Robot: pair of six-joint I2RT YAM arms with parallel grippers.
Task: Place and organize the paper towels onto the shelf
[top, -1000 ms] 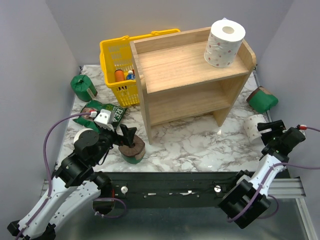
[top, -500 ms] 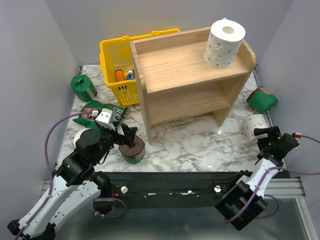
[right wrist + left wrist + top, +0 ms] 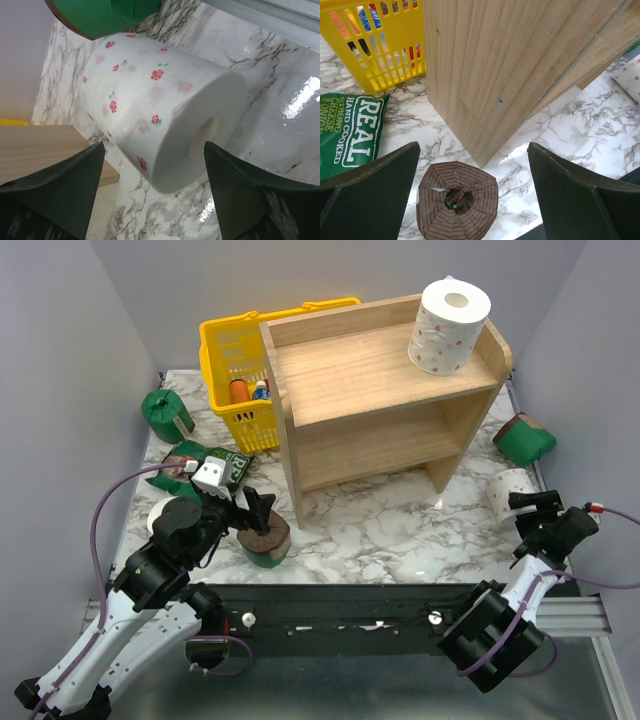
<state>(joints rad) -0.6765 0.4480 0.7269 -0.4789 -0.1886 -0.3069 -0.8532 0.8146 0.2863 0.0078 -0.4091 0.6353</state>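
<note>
The wooden shelf [image 3: 380, 390] stands mid-table with one white dotted roll [image 3: 448, 325] on its top right. My left gripper [image 3: 255, 512] is open over an upright green-wrapped roll with its brown end up [image 3: 266, 537]; in the left wrist view that roll [image 3: 457, 207] lies between the fingers, untouched. My right gripper [image 3: 530, 515] is open just in front of a white dotted roll [image 3: 508, 490] lying on its side; in the right wrist view that roll [image 3: 160, 120] is close, unheld. Green rolls lie far left [image 3: 165, 412] and far right [image 3: 526, 440]. Another white roll [image 3: 158, 515] is partly hidden by my left arm.
A yellow basket [image 3: 235, 365] with bottles stands against the shelf's left side. A flat green "REAL" bag [image 3: 205, 460] lies in front of it and shows in the left wrist view [image 3: 350, 130]. The shelf's side panel [image 3: 485, 65] is close ahead of my left gripper.
My right gripper has come down a little beside the white roll. The left arm has hardly moved.
</note>
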